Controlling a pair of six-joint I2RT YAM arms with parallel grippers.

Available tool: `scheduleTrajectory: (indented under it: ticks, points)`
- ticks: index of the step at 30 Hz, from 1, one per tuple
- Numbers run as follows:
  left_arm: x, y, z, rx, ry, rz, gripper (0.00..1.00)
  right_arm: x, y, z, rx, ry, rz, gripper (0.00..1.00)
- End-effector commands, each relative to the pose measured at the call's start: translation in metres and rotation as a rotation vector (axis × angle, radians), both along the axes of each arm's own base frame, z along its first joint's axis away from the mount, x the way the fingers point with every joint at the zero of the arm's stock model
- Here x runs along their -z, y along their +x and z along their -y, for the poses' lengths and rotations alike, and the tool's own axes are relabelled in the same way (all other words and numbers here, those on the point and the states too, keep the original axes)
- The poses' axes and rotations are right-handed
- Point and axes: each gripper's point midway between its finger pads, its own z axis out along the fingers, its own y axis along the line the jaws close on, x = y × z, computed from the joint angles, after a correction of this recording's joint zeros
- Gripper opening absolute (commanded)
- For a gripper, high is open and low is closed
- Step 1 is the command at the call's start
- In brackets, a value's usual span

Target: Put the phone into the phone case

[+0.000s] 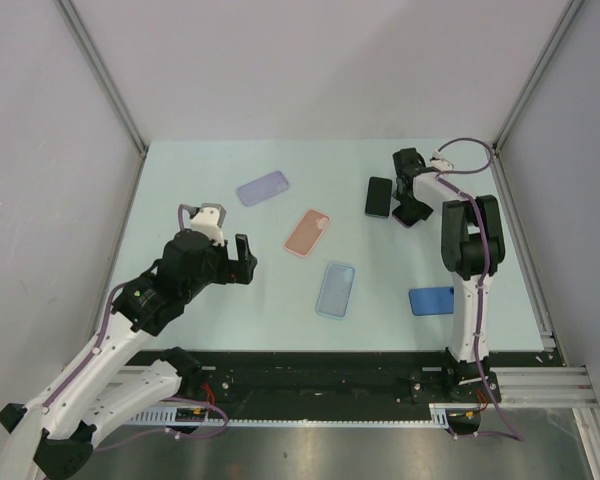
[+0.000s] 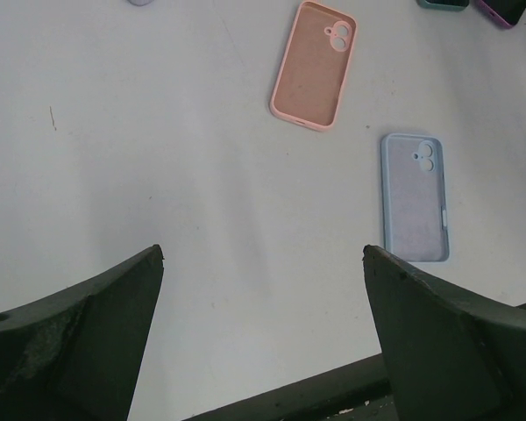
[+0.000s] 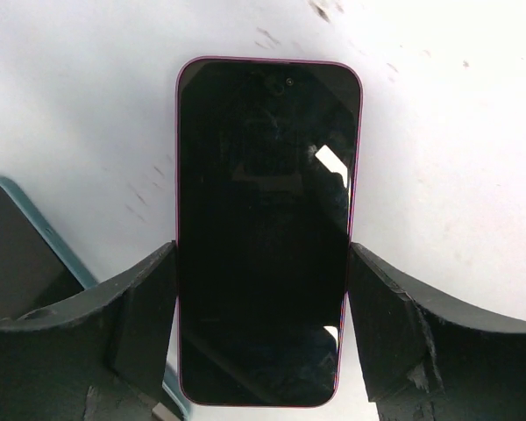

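Grey panel walls close round a pale mint-green surface (image 1: 180, 180), with both arm bases along the bottom edge of the overhead view. In the upper right of that view the right tool (image 1: 410, 200) sits over a black-screened phone with a magenta rim (image 1: 411, 214). Its wrist camera shows that phone (image 3: 263, 175) lying lengthwise between the two dark fingers (image 3: 140, 324), which press on its long edges, so the right tool (image 3: 263, 250) is clamped on it. Just beside it, towards the left of the frame, lies a second dark phone with a teal edge (image 1: 379, 196), seen cut off at the left margin of the wrist view (image 3: 17, 254). Three empty cases lie well apart from the held phone: a lavender phone case (image 1: 262, 187) upper centre, a salmon-pink silicone phone case (image 1: 307, 232) in the middle, inner side up (image 2: 314, 66), and a pale blue phone case (image 1: 336, 289) below it, also inner side up (image 2: 414, 197). A bright blue flat rectangle (image 1: 432, 300) rests near the right arm's upright link. Centre left, the left tool (image 1: 230, 260) hovers with its fingers (image 2: 96, 333) spread wide apart over bare surface (image 2: 158, 132), holding nothing.
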Motion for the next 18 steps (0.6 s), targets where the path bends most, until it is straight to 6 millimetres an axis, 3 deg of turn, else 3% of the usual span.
scheduleTrajectory:
  ticks: [1, 6, 7, 9, 11, 12, 13, 14, 15, 18]
  points:
    - [-0.006, 0.003, -0.005, -0.021, 0.004, 0.033, 0.99, -0.017, -0.015, -0.001, -0.098, 0.031, 0.028, 0.52]
    - [-0.007, 0.003, -0.005, -0.019, 0.0, 0.037, 1.0, -0.022, -0.047, -0.02, -0.242, 0.032, -0.018, 0.49]
    - [-0.007, 0.003, -0.005, -0.021, 0.002, 0.036, 1.0, -0.015, -0.059, -0.023, -0.262, 0.021, -0.05, 0.48]
    - [-0.007, 0.003, -0.006, -0.026, 0.001, 0.037, 1.0, -0.018, -0.073, -0.039, -0.32, 0.006, -0.064, 0.47]
    - [-0.006, 0.003, -0.007, -0.029, 0.005, 0.038, 1.0, -0.01, -0.094, -0.051, -0.378, -0.002, -0.102, 0.46]
    - [-0.007, 0.003, -0.007, -0.03, 0.002, 0.039, 0.99, -0.009, -0.1, -0.065, -0.425, 0.013, -0.104, 0.45]
    - [-0.006, 0.003, -0.007, -0.032, 0.004, 0.038, 1.0, -0.017, -0.104, -0.073, -0.457, 0.016, -0.085, 0.45]
    - [-0.007, 0.003, -0.007, -0.032, 0.002, 0.04, 1.0, -0.01, -0.114, -0.076, -0.479, 0.019, -0.099, 0.45]
    - [-0.007, 0.003, -0.007, -0.034, 0.002, 0.039, 1.0, -0.013, -0.121, -0.089, -0.522, 0.035, -0.093, 0.45]
    - [-0.008, 0.002, -0.008, -0.031, -0.002, 0.043, 1.0, -0.02, -0.137, -0.103, -0.573, 0.073, -0.071, 0.44]
